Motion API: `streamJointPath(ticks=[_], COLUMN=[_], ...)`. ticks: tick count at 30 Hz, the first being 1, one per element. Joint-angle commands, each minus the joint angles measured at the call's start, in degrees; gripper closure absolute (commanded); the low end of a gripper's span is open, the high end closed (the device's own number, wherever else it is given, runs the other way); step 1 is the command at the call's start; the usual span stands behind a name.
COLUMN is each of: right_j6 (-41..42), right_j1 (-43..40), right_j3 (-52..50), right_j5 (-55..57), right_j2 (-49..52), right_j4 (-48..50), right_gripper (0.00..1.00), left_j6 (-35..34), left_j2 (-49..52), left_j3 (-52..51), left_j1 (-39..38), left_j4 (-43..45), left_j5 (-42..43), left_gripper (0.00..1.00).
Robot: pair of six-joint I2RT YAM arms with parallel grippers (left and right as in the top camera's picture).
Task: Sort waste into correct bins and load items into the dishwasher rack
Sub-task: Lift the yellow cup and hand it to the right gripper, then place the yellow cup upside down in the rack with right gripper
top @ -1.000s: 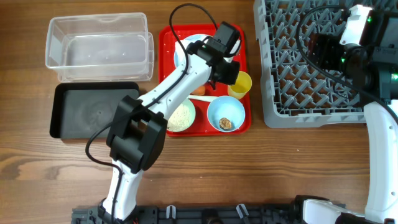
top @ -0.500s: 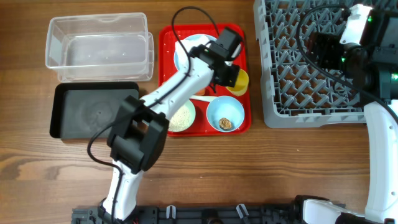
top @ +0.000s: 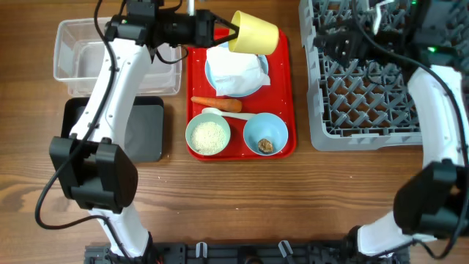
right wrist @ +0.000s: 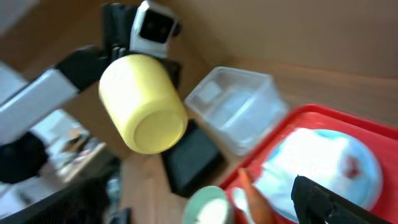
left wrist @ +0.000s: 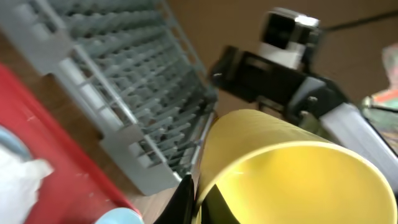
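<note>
— Bowls on the red tray [top: 282, 95]?
— Rice [top: 208, 135] fills the pale-green bowl [top: 192, 126]; a brown lump [top: 266, 146] sits in the light-blue bowl [top: 253, 130]. The left tool [top: 229, 33] pinches the yellow cup [top: 255, 34], aloft above the tray's far edge. The right tool [top: 343, 42] is fully open.

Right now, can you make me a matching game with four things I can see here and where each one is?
Things:
1. yellow cup
2. napkin
3. rice
4. brown lump

Places:
A. in the light-blue bowl
B. held up by the left gripper
C. on the round plate
D. in the pale-green bowl

Pairs: 1-B, 2-C, 3-D, 4-A
</note>
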Motion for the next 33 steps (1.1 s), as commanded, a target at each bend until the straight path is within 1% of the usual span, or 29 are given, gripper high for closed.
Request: streamJointPath(ticks=[1,6,10,11,12,15,17,18,21,22,23,24,25,28,30,32,33], right_j6=[-3.8,-4.7,-4.6,-4.5,-4.5,-4.5,-4.5,-4.5,-4.4,-4.4,-4.4,-4.2,-2.5,1.4,3.6,4.2,4.9], right_j1=[1.9,5.3,9.3,10.1,10.6,10.9,10.9,10.9,10.9,10.9,10.8,10.7,10.3,8.5,7.1,6.3,5.9], right_j3=[0.8,0.8,0.8,0.8,0.8,0.8,0.8,0.8,0.8,0.8,0.8,0.8,0.8,0.8,0.8,0.8,0.8], right_j5=[-12.4,-12.9,-11.5,-11.5,-11.3,-10.9,-10.9,-10.9,-10.9,-10.9,-10.9,-10.9,-9.6,-6.7,-3.6,-0.2,4.5], right_j2=[1.9,1.9,2.0,2.0,2.0,2.0,2.0,2.0,2.0,2.0,2.0,2.0,2.0,2.0,2.0,2.0,1.9], right_j4=[1.7,3.9,4.9,5.9,6.2,6.2,6.3,6.4,6.7,6.7,6.7,6.7,6.7,6.6,6.1,4.4,2.2], right_gripper=[0.00,0.01,0.03,0.05,0.07,0.24,0.31,0.37,0.43,0.44,0.45,0.45,0.45,0.45,0.45,0.44,0.44], left_j6=[1.2,1.1,0.9,0.9,0.9,0.9,0.9,0.9,1.0,0.9,0.9,0.9,0.9,1.0,1.0,1.0,1.0], left_j2=[1.4,1.7,1.7,1.7,1.7,1.7,1.7,1.7,1.7,1.7,1.7,1.7,1.7,1.7,1.7,1.7,1.7], left_j3=[0.4,0.4,0.4,0.4,0.4,0.4,0.4,0.4,0.4,0.4,0.4,0.4,0.4,0.4,0.4,0.4,0.4], left_j1=[-2.7,-5.0,-5.1,-5.1,-5.1,-5.1,-5.1,-5.1,-5.6,-5.9,-6.4,-6.5,-6.5,-5.9,-4.7,-3.5,-2.8], left_j4=[2.8,4.5,5.6,5.6,5.6,5.6,5.6,5.6,5.6,5.5,5.4,5.3,5.3,4.4,4.0,3.3,2.0], left_j5=[4.4,4.0,3.6,3.6,3.6,3.6,3.6,3.6,3.1,2.4,1.0,0.7,0.7,0.7,0.7,-0.2,-2.6], left_gripper=[0.96,0.96,0.96,0.96,0.96,0.96,0.96,0.96,0.96,0.88,0.64,0.53,0.47,0.38,0.37,0.36,0.34])
